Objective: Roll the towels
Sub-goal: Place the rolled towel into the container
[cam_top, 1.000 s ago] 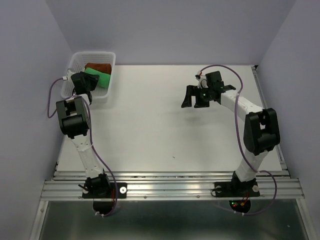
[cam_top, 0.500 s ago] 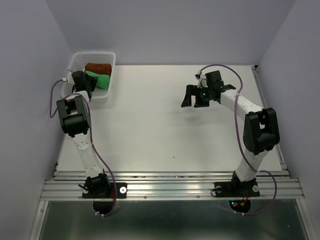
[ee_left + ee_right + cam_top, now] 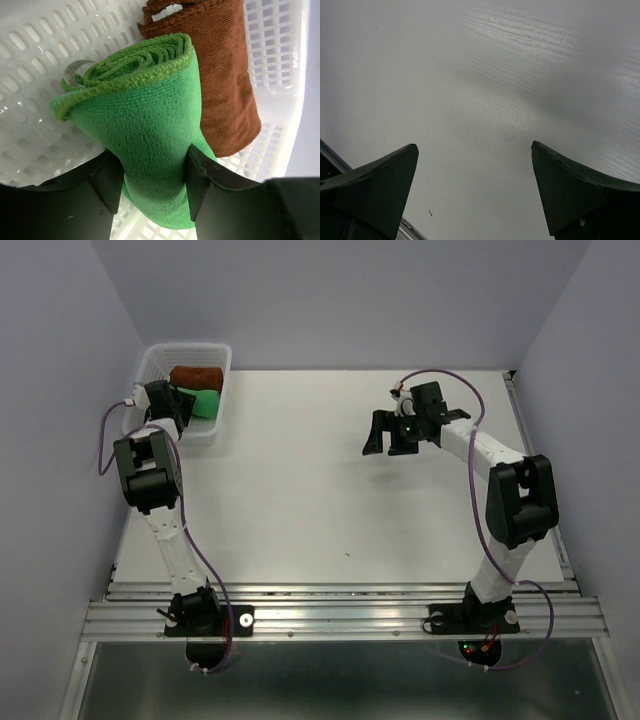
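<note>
The left gripper [image 3: 152, 165] reaches into the white mesh basket [image 3: 30, 60] at the far left corner of the table [image 3: 330, 500], its fingers pressed against both sides of the rolled green towel [image 3: 145, 115]. The rolled rust-brown towel [image 3: 225, 90] lies touching it on the far side. Whether the green roll already rests on the basket floor is hard to tell from the wrist view. The right gripper [image 3: 475, 165] hangs over bare table with its jaws spread wide, holding nothing. With both towels rolled, the work appears to be at its closing step, setting down the second roll. The next move calls for parting the fingers fully and lifting straight up, so the roll does not unwind.
</note>
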Robot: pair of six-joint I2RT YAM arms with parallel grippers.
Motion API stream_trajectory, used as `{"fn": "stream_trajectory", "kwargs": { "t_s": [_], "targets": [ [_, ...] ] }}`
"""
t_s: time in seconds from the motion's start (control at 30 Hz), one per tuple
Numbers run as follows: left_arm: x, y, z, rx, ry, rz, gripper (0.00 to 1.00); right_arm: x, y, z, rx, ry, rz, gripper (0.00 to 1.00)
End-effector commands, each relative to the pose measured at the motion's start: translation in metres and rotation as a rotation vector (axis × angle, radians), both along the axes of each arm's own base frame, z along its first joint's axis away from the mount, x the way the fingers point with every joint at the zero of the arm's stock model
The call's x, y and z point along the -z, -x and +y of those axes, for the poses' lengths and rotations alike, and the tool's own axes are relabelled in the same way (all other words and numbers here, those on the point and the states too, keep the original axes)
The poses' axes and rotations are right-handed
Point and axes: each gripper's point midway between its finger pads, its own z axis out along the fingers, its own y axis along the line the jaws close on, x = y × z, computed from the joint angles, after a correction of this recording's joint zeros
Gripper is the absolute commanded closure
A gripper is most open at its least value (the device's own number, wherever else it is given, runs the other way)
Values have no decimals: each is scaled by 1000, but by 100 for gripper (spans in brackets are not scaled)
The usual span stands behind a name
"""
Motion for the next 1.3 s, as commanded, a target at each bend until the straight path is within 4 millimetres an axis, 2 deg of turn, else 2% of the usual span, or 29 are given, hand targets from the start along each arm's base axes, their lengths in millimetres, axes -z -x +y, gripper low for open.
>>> {"fn": "stream_trajectory", "kwargs": {
  "t_s": [0.0, 0.17, 0.23, 0.37, 0.67, 1.27],
  "targets": [
    [1, 7, 16, -57, -15, 45, 38, -13, -13, 0, 1, 1, -46, 0],
    [-11, 10, 17, -64, -21, 55, 25, -12, -13, 0, -1, -1, -44, 0],
    [-17, 11, 16, -65, -19, 61, 1, -12, -13, 0, -2, -2, -41, 0],
    [-21, 17, 21, -101, -25, 92, 1, -13, -13, 0, -4, -1, -44, 0],
    [-34, 17, 18, -86, -6, 100, 1, -14, -14, 0, -9, 0, -52, 0],
    [-93, 8, 12, -47, -22, 0, 1, -13, -12, 5, -47, -19, -49, 0]
  ]
}}
